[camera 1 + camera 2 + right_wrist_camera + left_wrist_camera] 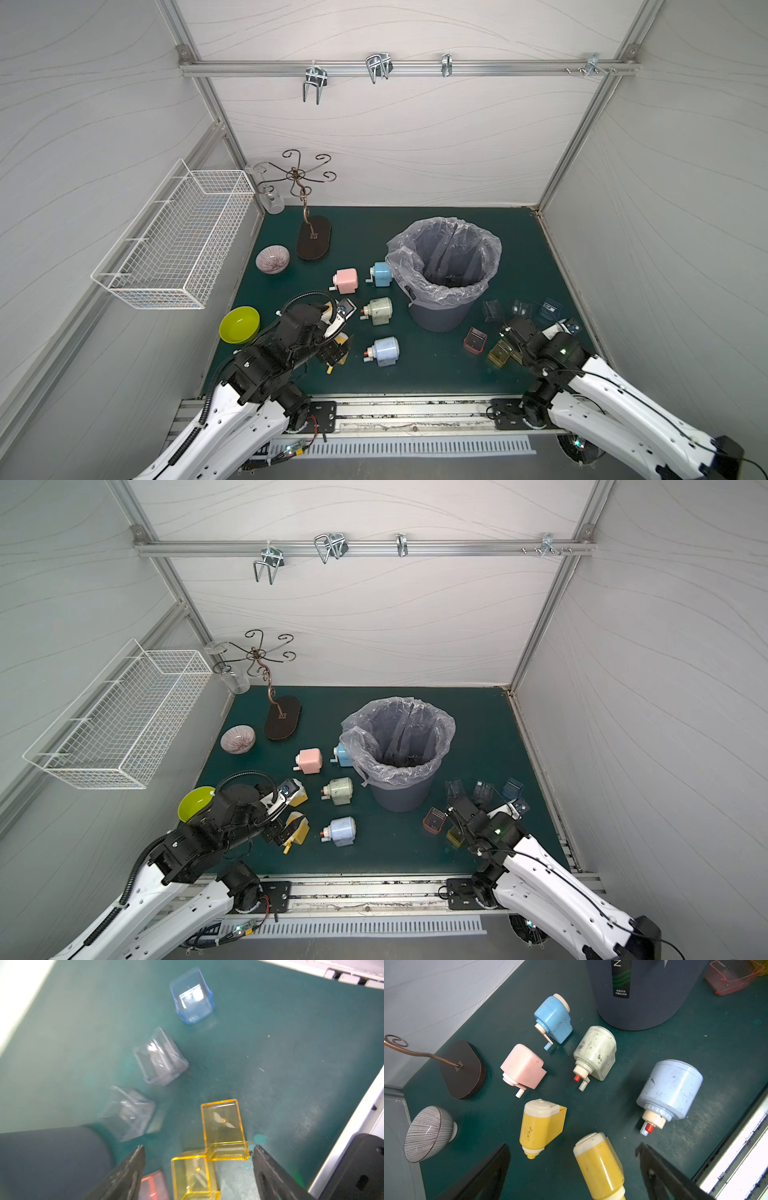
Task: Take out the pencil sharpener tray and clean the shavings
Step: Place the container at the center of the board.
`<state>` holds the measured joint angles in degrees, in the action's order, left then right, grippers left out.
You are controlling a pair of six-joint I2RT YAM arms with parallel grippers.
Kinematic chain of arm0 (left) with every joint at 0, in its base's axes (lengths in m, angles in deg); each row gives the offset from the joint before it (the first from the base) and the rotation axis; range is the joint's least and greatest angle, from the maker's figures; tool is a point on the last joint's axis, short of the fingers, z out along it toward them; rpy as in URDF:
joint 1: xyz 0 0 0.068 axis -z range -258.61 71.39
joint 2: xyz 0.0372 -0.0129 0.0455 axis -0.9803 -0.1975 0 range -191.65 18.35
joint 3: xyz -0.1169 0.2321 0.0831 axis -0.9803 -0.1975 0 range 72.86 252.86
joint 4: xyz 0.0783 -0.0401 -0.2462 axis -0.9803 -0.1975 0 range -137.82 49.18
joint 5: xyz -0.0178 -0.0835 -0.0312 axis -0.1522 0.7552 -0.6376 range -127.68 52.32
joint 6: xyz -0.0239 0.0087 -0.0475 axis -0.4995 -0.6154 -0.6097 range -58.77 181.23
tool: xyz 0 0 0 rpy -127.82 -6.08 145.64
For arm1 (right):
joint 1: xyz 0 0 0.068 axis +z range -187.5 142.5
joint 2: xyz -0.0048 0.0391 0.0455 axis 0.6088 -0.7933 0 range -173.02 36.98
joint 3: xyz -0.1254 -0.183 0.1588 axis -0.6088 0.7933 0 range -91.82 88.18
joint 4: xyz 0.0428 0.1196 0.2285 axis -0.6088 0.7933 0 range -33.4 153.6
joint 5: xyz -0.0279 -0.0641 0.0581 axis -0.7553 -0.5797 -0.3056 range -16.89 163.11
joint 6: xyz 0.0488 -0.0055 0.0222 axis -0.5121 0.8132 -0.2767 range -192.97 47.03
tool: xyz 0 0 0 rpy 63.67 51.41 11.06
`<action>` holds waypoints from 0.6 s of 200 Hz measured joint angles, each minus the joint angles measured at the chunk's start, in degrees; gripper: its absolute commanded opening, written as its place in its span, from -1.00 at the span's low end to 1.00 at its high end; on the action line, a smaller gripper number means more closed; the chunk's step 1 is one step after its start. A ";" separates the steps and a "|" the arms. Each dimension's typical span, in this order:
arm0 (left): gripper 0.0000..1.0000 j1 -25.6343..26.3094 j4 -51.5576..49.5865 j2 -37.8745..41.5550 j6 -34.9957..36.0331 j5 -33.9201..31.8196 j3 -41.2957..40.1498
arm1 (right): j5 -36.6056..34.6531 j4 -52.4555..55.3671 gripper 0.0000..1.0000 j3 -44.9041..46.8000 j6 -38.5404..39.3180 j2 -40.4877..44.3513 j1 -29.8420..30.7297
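Left hand (573,1146) was spread wide and empty, low in the wrist frame, over two yellow sharpeners (542,1126). Right hand (198,1147) was spread, its fingers either side of two yellow trays (223,1126) lying on the bench (415,374), pinching neither. A red tray (475,340) lay beside them, lower right in a top view. Further back were two clear trays (161,1057) and a blue tray (192,997). Four other sharpeners (596,1051) lay mid-bench. The bin (440,309) stood at centre, with dark shavings (451,279) inside.
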<state>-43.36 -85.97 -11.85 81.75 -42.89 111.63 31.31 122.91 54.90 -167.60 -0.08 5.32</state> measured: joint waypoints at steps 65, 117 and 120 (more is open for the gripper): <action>0.99 0.00 0.55 -1.36 -4.52 0.61 0.02 | 10.84 -9.49 0.67 -5.25 36.22 11.56 -19.58; 0.99 -5.07 5.66 -8.55 -12.52 3.52 0.37 | 31.69 -24.35 0.79 -15.02 61.99 -5.49 -40.85; 0.99 -6.01 5.99 -8.92 -12.98 4.11 0.50 | 32.48 -25.29 0.80 -15.06 62.60 -6.21 -41.79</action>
<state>-49.37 -79.98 -20.77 68.76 -38.78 112.13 63.79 97.62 39.84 -105.00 -6.28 -36.47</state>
